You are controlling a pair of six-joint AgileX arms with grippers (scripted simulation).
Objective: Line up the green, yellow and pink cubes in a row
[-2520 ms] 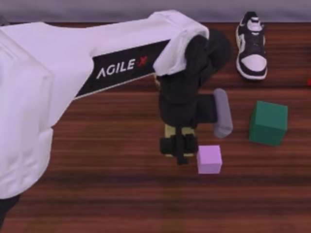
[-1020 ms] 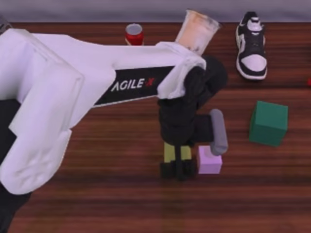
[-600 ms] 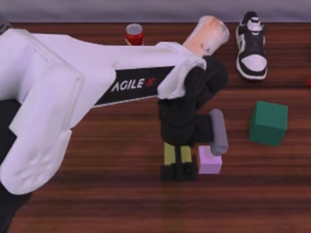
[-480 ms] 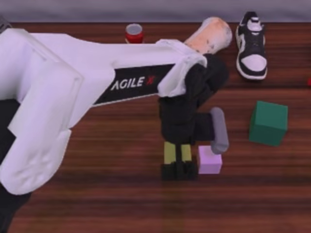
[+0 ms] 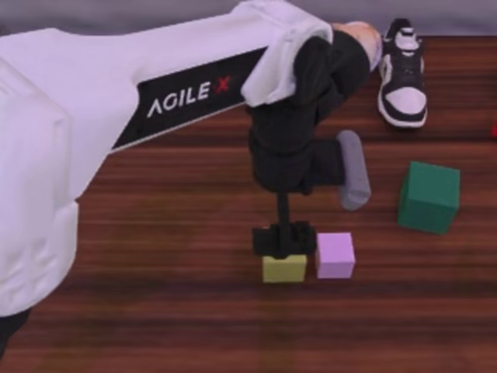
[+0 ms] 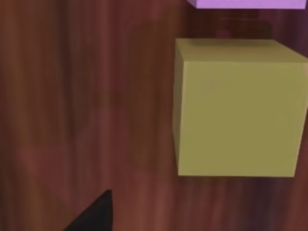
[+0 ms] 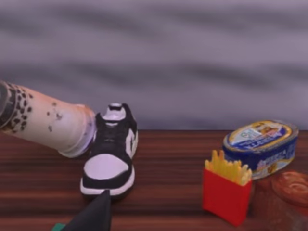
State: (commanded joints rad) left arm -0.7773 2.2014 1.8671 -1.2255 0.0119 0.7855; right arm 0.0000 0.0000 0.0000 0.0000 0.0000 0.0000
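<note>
Nearest you, toward the front edge of the surface (image 5: pixel 155 326), the yellow cube (image 5: pixel 283 269) sits flat on the wood with the pink cube (image 5: pixel 335 255) just beside it on the right, a thin gap between them. In the left wrist view you see the yellow cube (image 6: pixel 238 108) free on the wood and an edge of the pink cube (image 6: pixel 248 3) past it.

Your left end effector (image 5: pixel 283 239) hangs just behind the yellow cube; nothing is between its fingers, and you cannot tell from these views how far they are spread.

Farther back and toward the right edge, the green cube (image 5: pixel 429 196) stands well apart from the other two.

At the far edge, the shoe (image 5: pixel 402 72) lies with a bubble-tea cup (image 7: pixel 45 125) tipped on its side just beside it. The right wrist view also gives you a red fries box (image 7: pixel 227 192) and a blue tin (image 7: pixel 261 147) near each other. Your right end effector shows only as one dark fingertip (image 7: pixel 94 214), so its state cannot be told.
</note>
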